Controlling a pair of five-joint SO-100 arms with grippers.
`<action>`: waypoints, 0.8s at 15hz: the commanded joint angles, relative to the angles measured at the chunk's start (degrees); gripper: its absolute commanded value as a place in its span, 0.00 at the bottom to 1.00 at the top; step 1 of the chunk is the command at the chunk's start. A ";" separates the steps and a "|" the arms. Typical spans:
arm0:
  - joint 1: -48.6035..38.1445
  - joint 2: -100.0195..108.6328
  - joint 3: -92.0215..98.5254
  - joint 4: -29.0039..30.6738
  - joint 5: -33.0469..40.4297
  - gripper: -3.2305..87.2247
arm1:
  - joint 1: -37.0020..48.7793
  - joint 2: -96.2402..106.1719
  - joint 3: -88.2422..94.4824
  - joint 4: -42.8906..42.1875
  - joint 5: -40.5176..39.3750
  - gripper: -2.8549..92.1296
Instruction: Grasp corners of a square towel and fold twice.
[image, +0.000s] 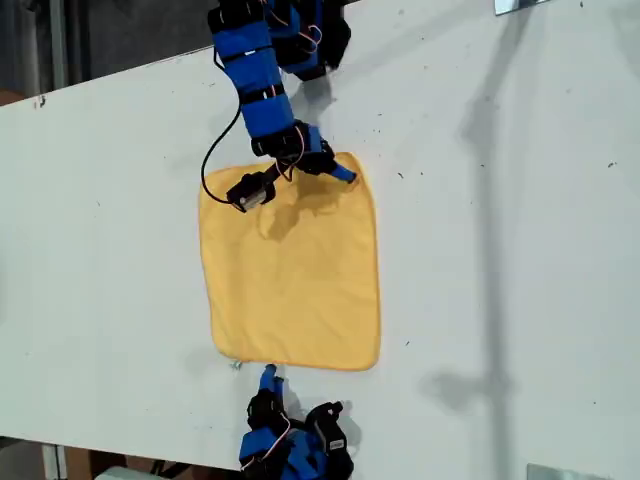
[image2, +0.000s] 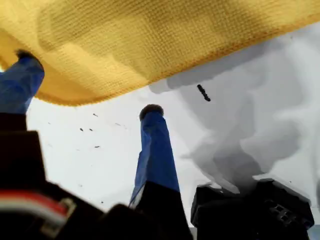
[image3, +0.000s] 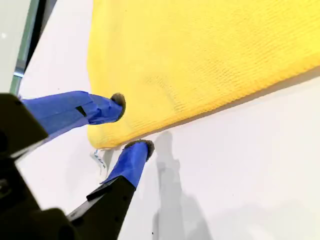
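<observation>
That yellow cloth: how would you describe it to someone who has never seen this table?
On the big white table, between the two blue arms, lies the towel: a yellow-orange square with rounded corners, spread flat. It is the only coloured, soft thing on the white surface.

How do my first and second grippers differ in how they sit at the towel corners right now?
My first gripper is at the towel corner at the exterior view's top; my second gripper is at the bottom corner toward that view's left. The first's jaws are spread wide, with one fingertip on bare table clear of the hem. The second's jaws closely bracket the corner. Both are open, and neither has pinched cloth.
</observation>
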 joint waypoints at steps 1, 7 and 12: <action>-0.26 0.18 -0.53 -1.05 0.70 0.18 | -5.54 0.09 -2.99 1.49 3.96 0.45; -0.09 0.18 -0.53 -1.05 0.88 0.19 | -6.06 -3.34 -6.24 -3.87 4.57 0.46; 0.18 0.18 -0.53 -1.14 1.32 0.19 | -2.72 -14.24 -9.58 -7.82 1.67 0.22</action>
